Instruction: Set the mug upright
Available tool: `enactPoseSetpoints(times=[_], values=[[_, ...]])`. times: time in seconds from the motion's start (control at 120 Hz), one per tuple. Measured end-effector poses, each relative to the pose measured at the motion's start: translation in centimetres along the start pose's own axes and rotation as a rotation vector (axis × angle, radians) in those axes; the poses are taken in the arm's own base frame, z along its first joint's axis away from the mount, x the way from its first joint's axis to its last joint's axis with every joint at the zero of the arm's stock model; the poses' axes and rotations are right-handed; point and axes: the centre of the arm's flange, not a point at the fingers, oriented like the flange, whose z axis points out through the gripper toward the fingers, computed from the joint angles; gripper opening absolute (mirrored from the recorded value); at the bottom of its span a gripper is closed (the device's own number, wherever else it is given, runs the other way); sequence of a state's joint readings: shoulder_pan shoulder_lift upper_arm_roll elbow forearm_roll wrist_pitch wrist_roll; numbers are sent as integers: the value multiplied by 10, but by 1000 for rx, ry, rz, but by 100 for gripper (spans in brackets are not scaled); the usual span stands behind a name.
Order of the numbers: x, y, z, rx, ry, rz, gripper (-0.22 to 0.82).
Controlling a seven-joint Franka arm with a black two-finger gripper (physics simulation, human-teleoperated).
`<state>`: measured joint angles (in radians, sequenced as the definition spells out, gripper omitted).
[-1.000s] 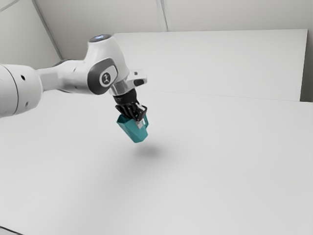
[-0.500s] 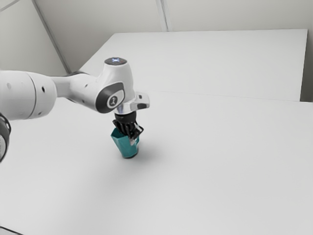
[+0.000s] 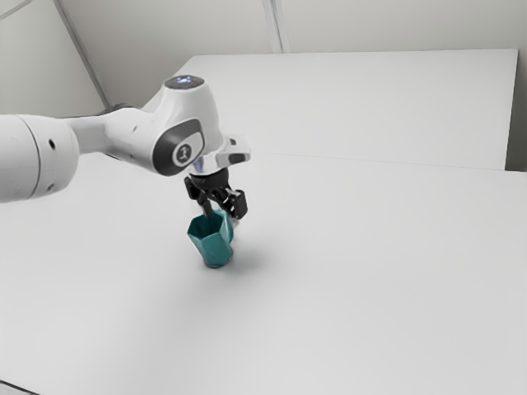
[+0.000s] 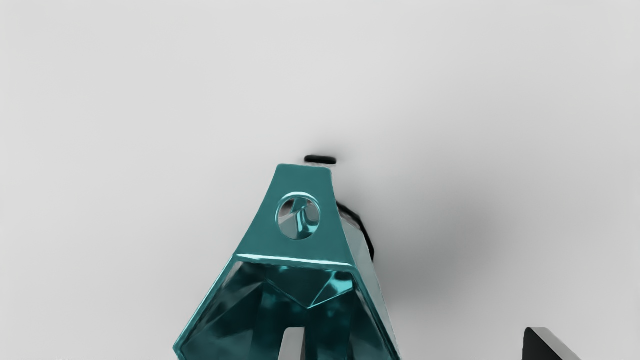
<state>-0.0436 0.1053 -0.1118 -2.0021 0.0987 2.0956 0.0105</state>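
Observation:
My gripper (image 3: 222, 216) is at the top of the teal mug (image 3: 216, 249) in the exterior view, its fingers spread wide. The mug's mouth faces up and its base is down at the table, with the body leaning slightly; whether the base lies flat I cannot tell. In the wrist view the gripper (image 4: 417, 345) stands open, one fingertip over or within the mouth of the mug (image 4: 295, 177), the other outside past its wall. The handle with a round hole points away from the fingers. Most of the lower body is hidden there.
A broad white table (image 3: 354, 288) surrounds the mug. Behind it in the exterior view rises a pale panel (image 3: 370, 103), and a dark cable (image 3: 18, 388) crosses the near left corner.
The mug, earlier held tilted above the table, has come down and turned mouth up. Since the middle picture my fingers have opened and the hand has risen slightly, leaving the mug low.

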Motion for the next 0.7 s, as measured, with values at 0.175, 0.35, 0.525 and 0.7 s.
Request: enactPoseSetpoints(times=[0.175,0.35,0.525,0.7], values=[[26,-30,-75,-56,65,-67,55],[29,-64,-133,-83,83,-114,58],[23,-60,-146,-102,42,-97,59],[19,-61,-143,-120,8,-94,60]])
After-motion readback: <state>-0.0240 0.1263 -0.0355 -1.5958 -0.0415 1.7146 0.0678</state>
